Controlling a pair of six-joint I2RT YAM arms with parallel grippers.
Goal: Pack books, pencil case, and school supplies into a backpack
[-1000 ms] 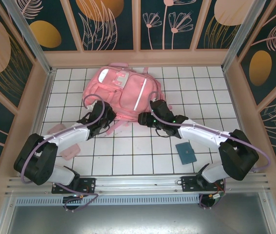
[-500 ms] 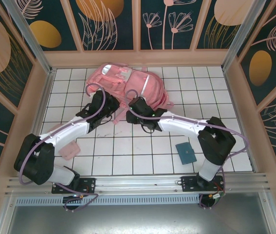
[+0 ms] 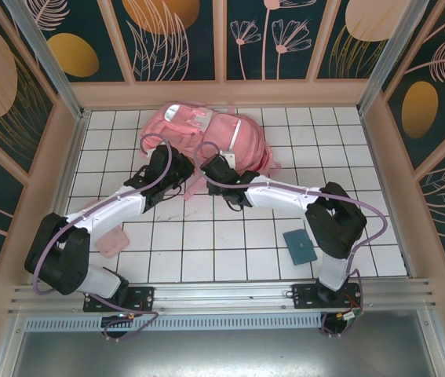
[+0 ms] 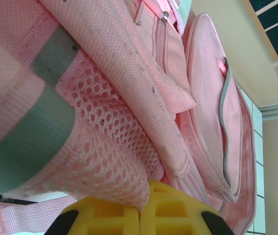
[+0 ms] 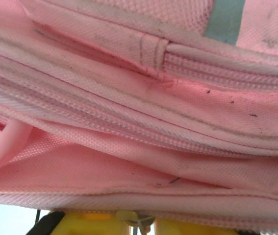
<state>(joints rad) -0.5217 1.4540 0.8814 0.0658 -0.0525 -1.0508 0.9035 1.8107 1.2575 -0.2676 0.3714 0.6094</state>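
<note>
**From above:** The pink backpack (image 3: 224, 133) sits bunched at the upper centre of the white tiled table (image 3: 230, 243), higher and more gathered than a second ago, when it lay flatter. The left hand (image 3: 181, 179) has climbed to the bag's lower left edge. The right hand (image 3: 213, 165) has swung in from the right to meet the bag just beside it, its elbow now folded closer to the middle. A teal flat item (image 3: 299, 245) lies unmoved at the lower right.

**Left wrist:** The left hand (image 4: 139, 215) is clenched, its yellow pads (image 4: 99, 218) pressed together on a fold of the backpack's (image 4: 129, 73) pink mesh pocket at the bottom of the frame.

**Right wrist:** The backpack's (image 5: 139, 122) zipper seams run across the frame. At the bottom edge the right hand (image 5: 136, 221), open wider a second ago, is still closing, a small pale tab at the bag's edge between its pads (image 5: 89, 220).
</note>
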